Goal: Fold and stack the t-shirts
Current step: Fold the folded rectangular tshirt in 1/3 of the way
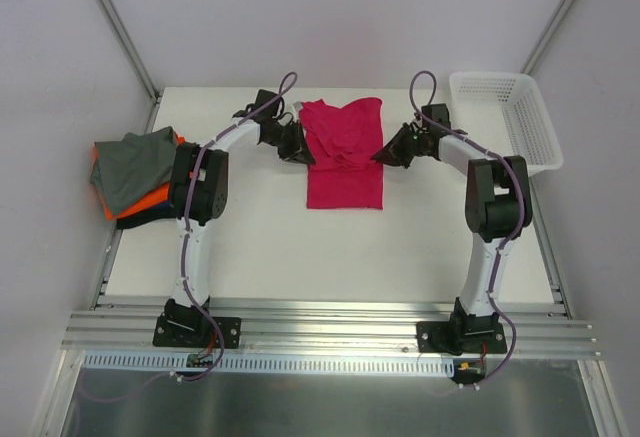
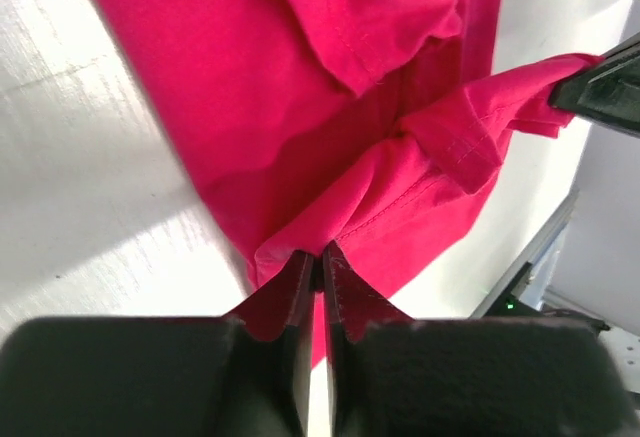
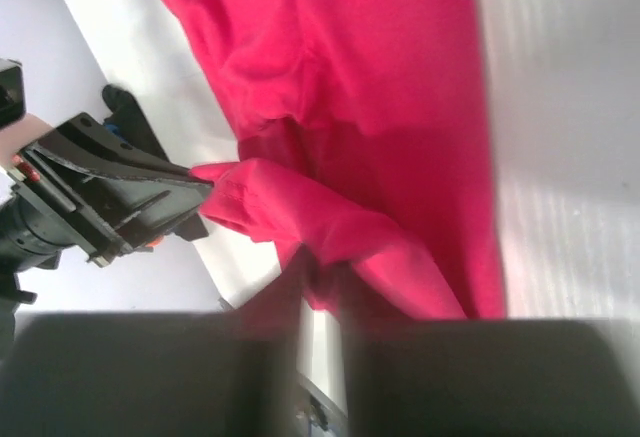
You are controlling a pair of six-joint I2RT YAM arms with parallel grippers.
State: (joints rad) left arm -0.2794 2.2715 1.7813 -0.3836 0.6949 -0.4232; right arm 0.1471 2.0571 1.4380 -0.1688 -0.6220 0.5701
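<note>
The pink t-shirt [image 1: 343, 157] is laid on the white counter [image 1: 300, 257], at 12 o'clock from the counter's middle in the top view, with its hem pointing toward 6 o'clock. Its lower half lies flat, while its upper half is bunched and wrinkled between the two arms. The left arm [image 1: 205, 172] is reached in from 9 o'clock of the shirt, and the left jaws are pressed together on a raised fold at that side's edge; in the left wrist view pink cloth is seen pinched between the two black fingers [image 2: 300, 287]. The right arm [image 1: 495, 192] is reached in from 3 o'clock, and the right jaws are likewise closed on a lifted fold of the same shirt, though that wrist view is blurred near the fingers. At 9 o'clock on the counter a pile is kept well apart from the pink shirt: a grey t-shirt [image 1: 135, 162] on top, an orange t-shirt [image 1: 150, 199] under it, and a dark navy t-shirt [image 1: 148, 220] just showing at the bottom. A white mesh basket [image 1: 510, 122] is placed at 2 o'clock, by the counter's far right edge.
</note>
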